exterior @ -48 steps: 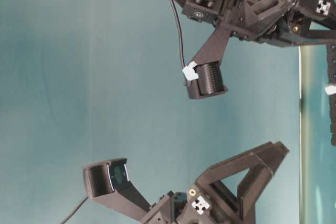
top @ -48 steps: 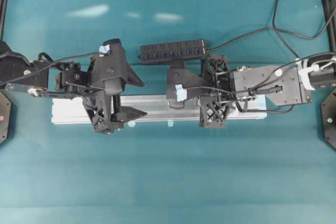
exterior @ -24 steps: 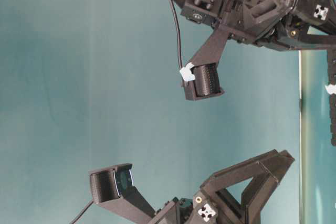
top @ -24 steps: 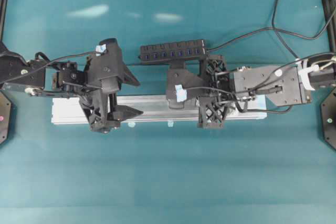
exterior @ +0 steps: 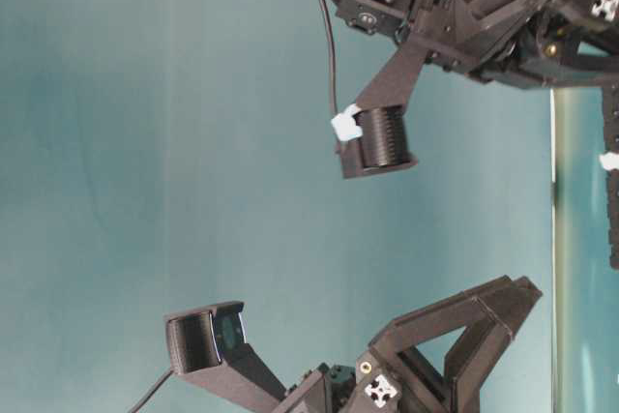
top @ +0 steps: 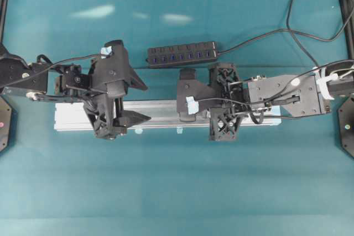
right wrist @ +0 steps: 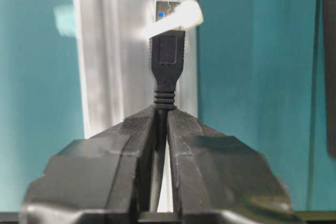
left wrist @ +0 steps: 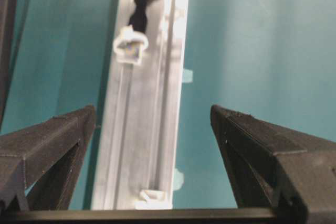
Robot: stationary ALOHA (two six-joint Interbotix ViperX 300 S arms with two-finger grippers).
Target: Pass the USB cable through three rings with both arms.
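The right gripper (right wrist: 161,116), clamped on the USB cable (right wrist: 167,64), has been moved slightly at centre frame above the rail (top: 160,115), while the left gripper (left wrist: 152,124) is held wide apart, so threading looks imminent.

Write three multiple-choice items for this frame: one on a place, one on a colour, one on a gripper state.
1. Where does the USB hub lie relative to the silver rail in the overhead view?
A. above it
B. below it
C. on top of it

2. What colour is the insert inside the plug of the USB cable?
A. red
B. blue
C. white

3. How does the right gripper stand?
A. wide open
B. shut on nothing
C. shut on the USB cable

Key: 1 A, the hub sits nearer the top edge, apart from the rail. 2 B, blue shows in the metal tip. 3 C, the jaws pinch the cord just behind the plug.
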